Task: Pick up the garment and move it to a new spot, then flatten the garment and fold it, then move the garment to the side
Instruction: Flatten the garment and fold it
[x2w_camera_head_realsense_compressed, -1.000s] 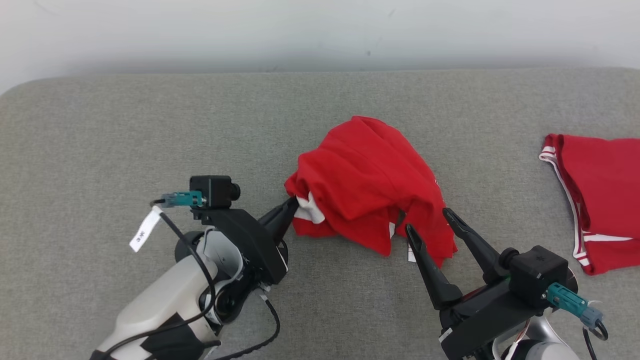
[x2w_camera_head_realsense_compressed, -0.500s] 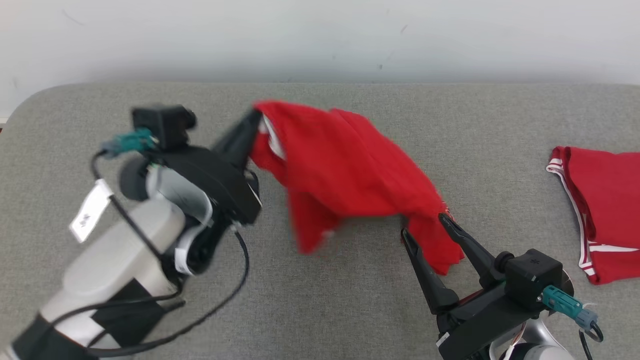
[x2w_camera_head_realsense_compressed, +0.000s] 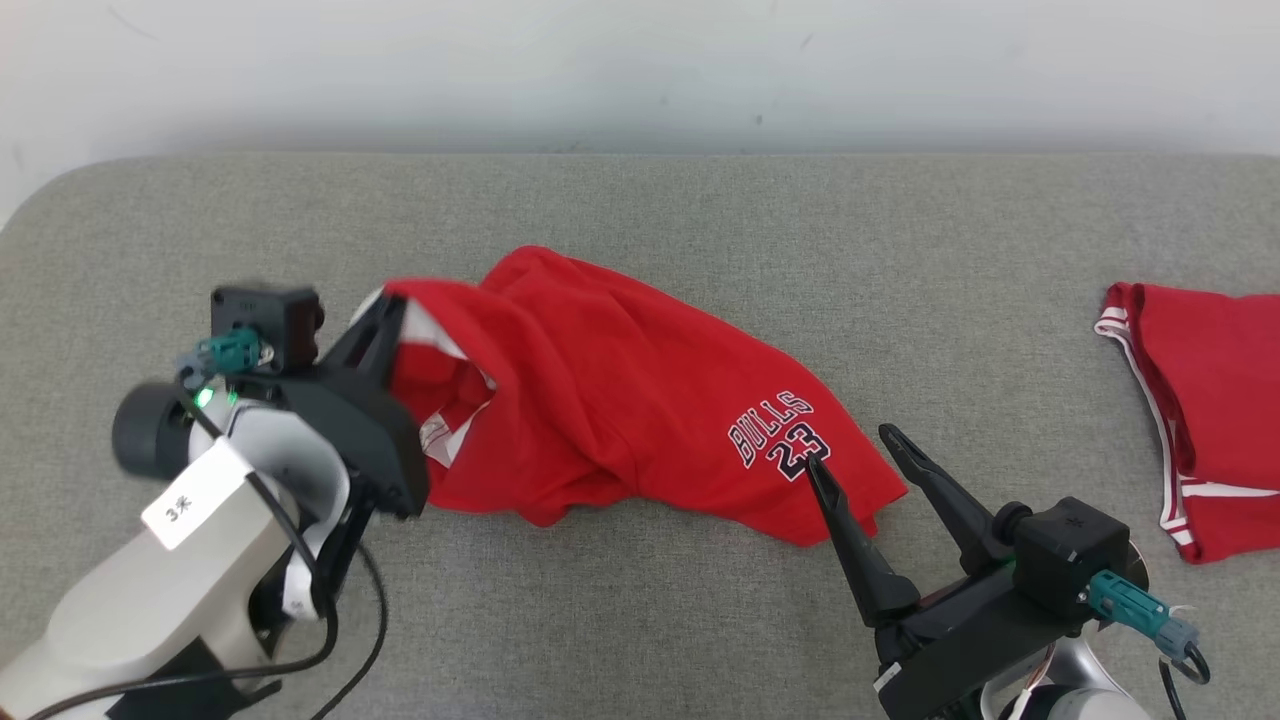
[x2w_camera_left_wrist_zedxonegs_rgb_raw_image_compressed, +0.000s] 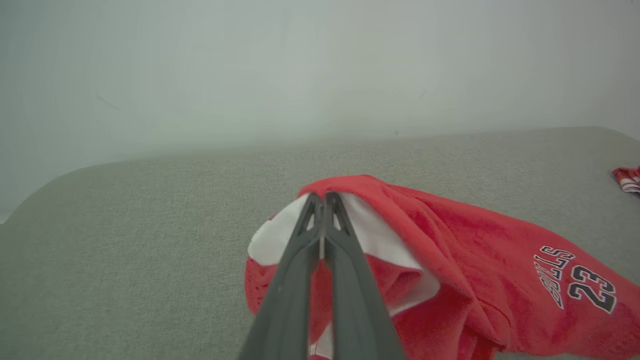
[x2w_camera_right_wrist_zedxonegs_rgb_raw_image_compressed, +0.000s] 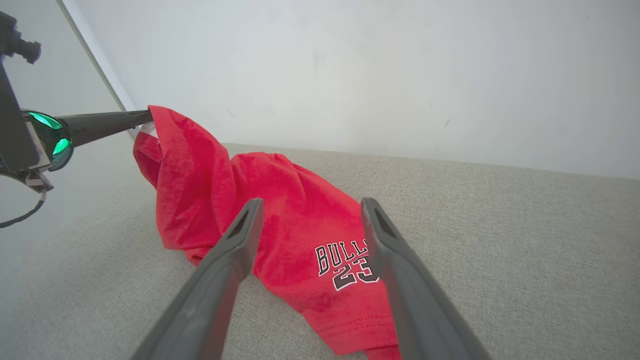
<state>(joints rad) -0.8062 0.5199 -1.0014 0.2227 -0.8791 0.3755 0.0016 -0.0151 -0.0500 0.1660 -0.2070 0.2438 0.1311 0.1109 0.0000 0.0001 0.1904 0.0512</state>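
Red soft-knit garment printed "BULLS 23", limp and light, sprawls mid-frame on the grey cloth counter, its white-trimmed edge pinched in the closed left gripper at centre left, while the right gripper gapes empty at the lower-right hem, the likely next hold.

The grey counter lay bare along its far strip below the white wall, giving open passage from side to side. The red shirt sprawled across the middle. Its left end was lifted off the cloth by the left end effector, pinched tight on it, so the two together blocked the left-centre. The right end effector, fingers spread wide, stood at the shirt's near right corner beside the printed lettering. Between that corner and a second red garment at the right edge ran a wide bare gap. The near strip between the two end effectors was free, as was the far left corner.
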